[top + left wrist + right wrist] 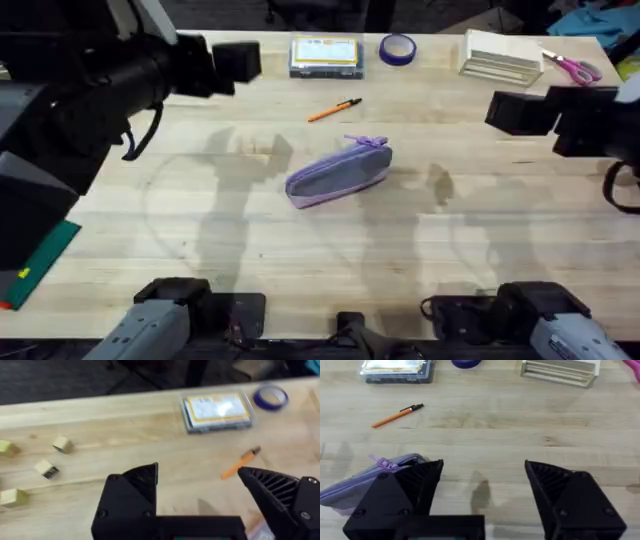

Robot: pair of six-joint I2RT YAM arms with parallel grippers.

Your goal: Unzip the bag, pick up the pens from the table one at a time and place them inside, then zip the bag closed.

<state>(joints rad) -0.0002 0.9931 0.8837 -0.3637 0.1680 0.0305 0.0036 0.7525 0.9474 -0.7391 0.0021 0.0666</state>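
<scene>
My left gripper hangs above the table with its two black fingers spread wide and nothing between them. My right gripper is spread in the same way and also holds nothing. Both are raised over the wood and touch nothing.

The bag lies near the middle of the table, between my two arms and apart from both. From my right wrist, the bag is just beside my finger and partly hidden behind it. It is a long, soft pouch of grey cloth with lavender edging, and its purple zipper pull sticks out at one end. I cannot tell if the zipper is shut.

The pen lies flat beyond the bag, near it but not touching. It is slim, orange, with a black tip. From my left wrist, the pen lies just past my ribbed finger.

The table is pale wood with plank grain.
</scene>
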